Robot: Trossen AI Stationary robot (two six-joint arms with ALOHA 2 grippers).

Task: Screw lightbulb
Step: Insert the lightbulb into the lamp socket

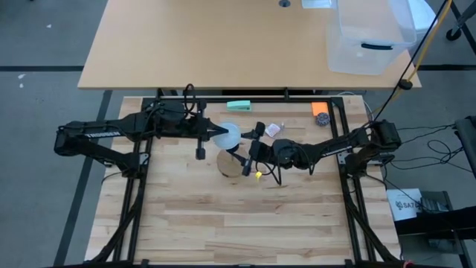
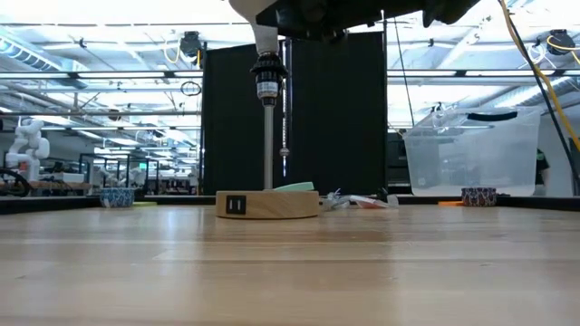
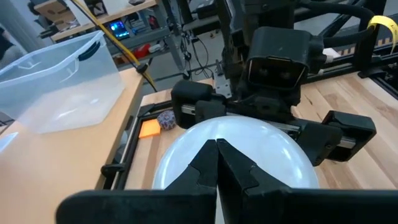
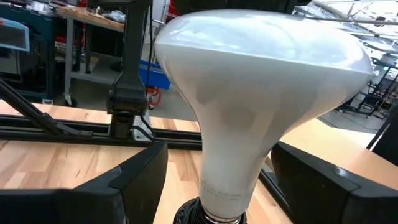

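Note:
The white lightbulb (image 1: 229, 135) stands upright on a lamp; its narrow neck (image 4: 227, 180) sits in the black socket (image 2: 265, 86) atop a thin pole on the round wooden base (image 2: 267, 205). My left gripper (image 3: 217, 163) is shut, coming from the table's left, with its tips over the globe's top (image 3: 267, 146). My right gripper (image 4: 217, 171) is open and comes from the right. Its two fingers stand on either side of the bulb's taper, below the globe, with gaps showing. In the high view the right gripper (image 1: 247, 147) is beside the bulb. My left gripper's shut fingertips (image 3: 211, 155) lie over the domed top of the bulb's globe (image 3: 186, 149), slanting in from the table's left. Whether they touch the globe, I cannot tell. The bulb stays upright in the socket.
The wooden base (image 1: 233, 164) stands mid-table. A green block (image 1: 239, 106), an orange pad with a speckled ball (image 1: 321, 115) and a small clear bag (image 1: 274, 129) lie toward the far edge. A clear plastic bin (image 1: 368, 41) sits on the far table.

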